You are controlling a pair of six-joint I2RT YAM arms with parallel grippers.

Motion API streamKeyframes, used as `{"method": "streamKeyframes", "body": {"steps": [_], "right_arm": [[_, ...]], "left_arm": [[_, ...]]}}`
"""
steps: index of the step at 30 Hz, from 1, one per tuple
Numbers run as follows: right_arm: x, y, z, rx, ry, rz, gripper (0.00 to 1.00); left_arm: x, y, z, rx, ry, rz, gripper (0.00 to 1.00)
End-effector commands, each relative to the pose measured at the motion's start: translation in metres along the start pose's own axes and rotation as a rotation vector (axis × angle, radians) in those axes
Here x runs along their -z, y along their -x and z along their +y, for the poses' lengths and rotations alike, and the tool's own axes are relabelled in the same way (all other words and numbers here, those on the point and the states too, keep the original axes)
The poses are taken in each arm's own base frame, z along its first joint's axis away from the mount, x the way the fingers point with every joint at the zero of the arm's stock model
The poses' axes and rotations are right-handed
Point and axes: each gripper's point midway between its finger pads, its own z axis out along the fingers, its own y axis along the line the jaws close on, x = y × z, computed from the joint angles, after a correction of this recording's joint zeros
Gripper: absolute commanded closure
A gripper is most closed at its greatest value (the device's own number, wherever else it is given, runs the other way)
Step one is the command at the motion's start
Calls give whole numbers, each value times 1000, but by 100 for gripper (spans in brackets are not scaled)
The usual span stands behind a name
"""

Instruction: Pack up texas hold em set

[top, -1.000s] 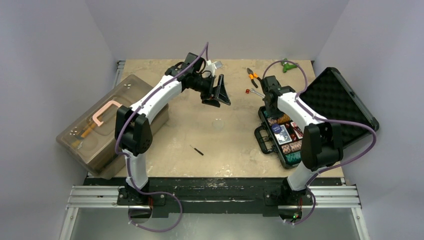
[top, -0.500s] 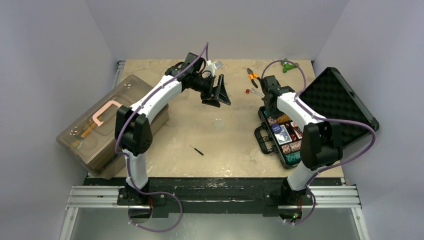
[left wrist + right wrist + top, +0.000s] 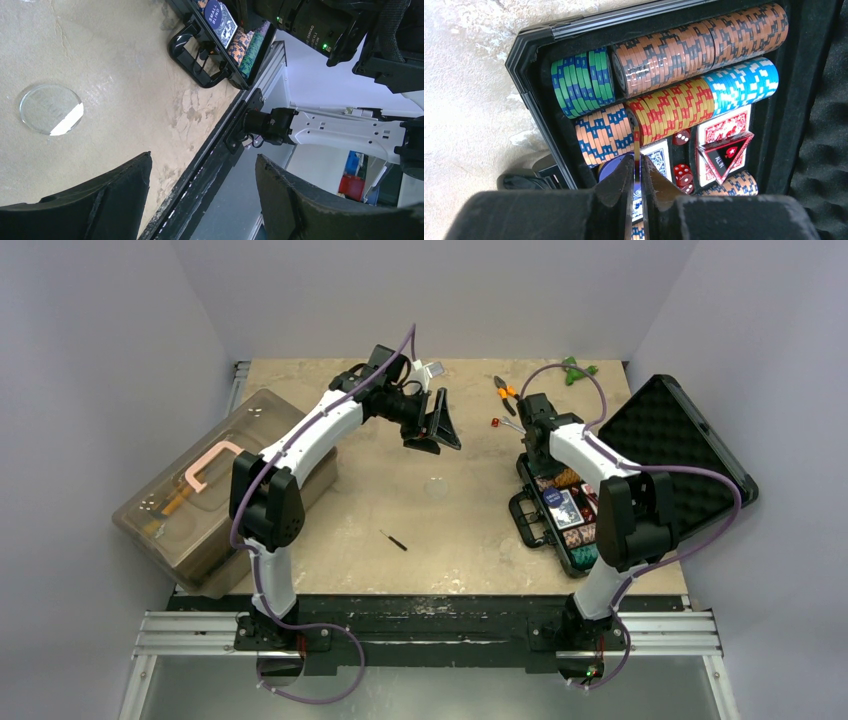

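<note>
The black case's tray [image 3: 524, 502] lies open at the right, its foam-lined lid [image 3: 670, 435] laid back. In the right wrist view the case [image 3: 531, 47] holds rows of striped chips [image 3: 694, 45], a red deck [image 3: 724, 125], a blue deck [image 3: 659, 155], red dice [image 3: 682, 175], a triangular all-in button [image 3: 724, 152] and a round blue button [image 3: 611, 167]. My right gripper [image 3: 637, 162] is shut on one poker chip [image 3: 637, 142], held edge-on just above the red-and-yellow row [image 3: 674, 110]. My left gripper [image 3: 202, 165] is open and empty, raised over the table's back middle [image 3: 440, 430].
A clear round disc [image 3: 437, 487] lies on the table's middle, also in the left wrist view [image 3: 50, 108]. A small black screwdriver [image 3: 393, 539] lies nearer. The translucent brown toolbox [image 3: 200, 490] stands at the left. Orange pliers [image 3: 505, 392] and a green tool [image 3: 577, 368] lie at the back.
My right arm's elbow has shifted slightly left while its gripper stays over the case. The left arm has not moved.
</note>
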Motion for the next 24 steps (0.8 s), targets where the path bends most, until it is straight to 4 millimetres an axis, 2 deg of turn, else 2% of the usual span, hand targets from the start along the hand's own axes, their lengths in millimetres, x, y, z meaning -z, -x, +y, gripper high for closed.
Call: {"method": "streamKeyframes", "body": {"steps": [1,4,6,9,10,12,14,19,24], "right_arm": [[0,7,-4,-20,-27,-31,82],[3,8,-4,-30,-20,-40,70],[5,8,-5,-38,-18,-47,66],[11,9,-5,-50,-10,-73,66],[12,10,-6,-53,-8,-82,69],[11,10,-8,-57,-21,-81,84],[9,8,-12,-62,-47,-73,91],[8,5,-18,-62,-90,-57,95],[4,4,-15,-62,-80,-51,96]], "left_arm": [[6,7,-9,-20,-34,-20,27],[6,7,-8,-21,-35,-20,27],[6,8,-8,-22,-34,-21,27],[6,8,-8,-21,-35,-21,27],[6,8,-9,-22,-36,-21,27],[7,8,-9,-22,-37,-21,27],[7,8,-9,-23,-37,-21,27],[7,8,-9,-24,-38,-21,27],[7,7,-9,-23,-39,-20,27]]}}
